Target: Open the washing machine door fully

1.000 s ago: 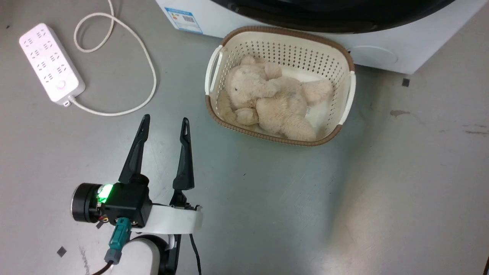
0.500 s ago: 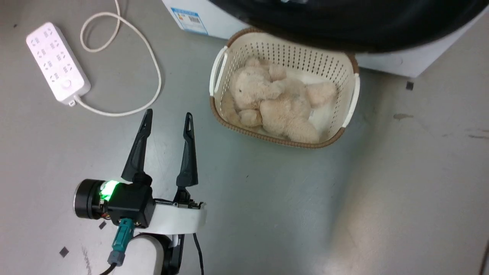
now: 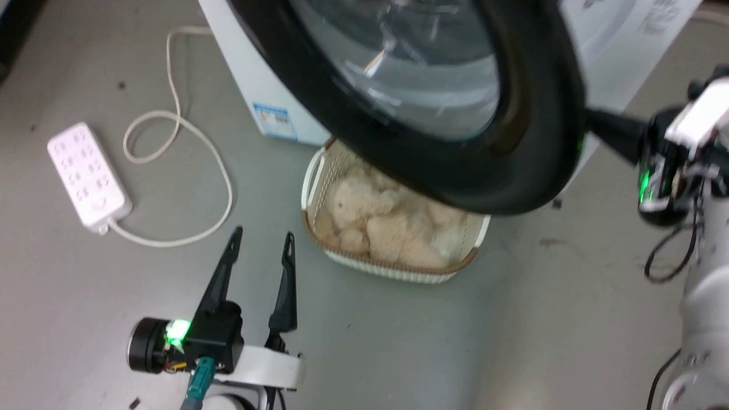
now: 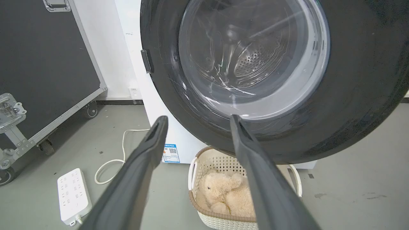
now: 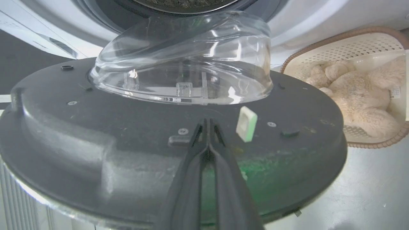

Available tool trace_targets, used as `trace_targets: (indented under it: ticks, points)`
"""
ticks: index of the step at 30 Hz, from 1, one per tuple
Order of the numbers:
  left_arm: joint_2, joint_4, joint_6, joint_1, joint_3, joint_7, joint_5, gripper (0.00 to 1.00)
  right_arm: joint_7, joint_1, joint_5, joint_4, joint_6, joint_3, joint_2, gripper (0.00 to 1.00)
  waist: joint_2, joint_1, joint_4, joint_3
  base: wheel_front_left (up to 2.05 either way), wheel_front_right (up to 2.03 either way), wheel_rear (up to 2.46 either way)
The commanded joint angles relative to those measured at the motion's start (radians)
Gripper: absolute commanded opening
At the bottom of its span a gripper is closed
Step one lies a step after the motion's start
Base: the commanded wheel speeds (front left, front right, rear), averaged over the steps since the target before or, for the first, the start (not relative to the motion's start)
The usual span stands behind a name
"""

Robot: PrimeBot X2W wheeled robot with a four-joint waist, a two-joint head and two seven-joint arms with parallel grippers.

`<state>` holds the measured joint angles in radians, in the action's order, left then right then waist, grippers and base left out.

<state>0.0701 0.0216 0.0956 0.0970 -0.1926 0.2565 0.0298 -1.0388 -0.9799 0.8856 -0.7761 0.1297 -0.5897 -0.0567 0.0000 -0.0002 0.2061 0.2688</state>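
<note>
Hanging over basket point(image 3: 393, 269) on grey floor point(image 3: 398, 341): washing machine door point(image 3: 541, 114), part-open; left pincer point(image 3: 263, 233) spread, empty; right pincer point(image 5: 207, 124) clenched.

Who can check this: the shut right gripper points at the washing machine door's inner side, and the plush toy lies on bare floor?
Wrong: the plush toy lies in the basket, as the head view shows. The right gripper and washing machine door are as stated.
</note>
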Motion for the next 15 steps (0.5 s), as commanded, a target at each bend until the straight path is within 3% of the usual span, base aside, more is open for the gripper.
trace_targets:
  ticks: [1, 6, 15]
  points:
    - [0.002, -0.004, -0.003, -0.009, -0.002, 0.005, 0.003, 1.0, -0.009, 0.03, 0.016, 0.014, 0.001, 0.007, 0.004, 0.0, 0.0, 0.0002, -0.019, -0.042, 0.0, 0.0, 0.0]
    - [0.003, -0.019, -0.012, -0.036, -0.005, 0.005, 0.007, 1.0, -0.039, 0.149, 0.215, 0.037, 0.001, 0.173, 0.006, 0.0, 0.0, 0.0002, -0.024, -0.077, 0.0, 0.0, 0.0]
    - [0.003, -0.039, -0.024, -0.06, -0.009, 0.005, 0.012, 1.0, 0.072, 0.332, 0.557, 0.126, 0.001, 0.61, 0.006, 0.0, 0.0, 0.0002, -0.008, -0.11, 0.0, 0.0, 0.0]
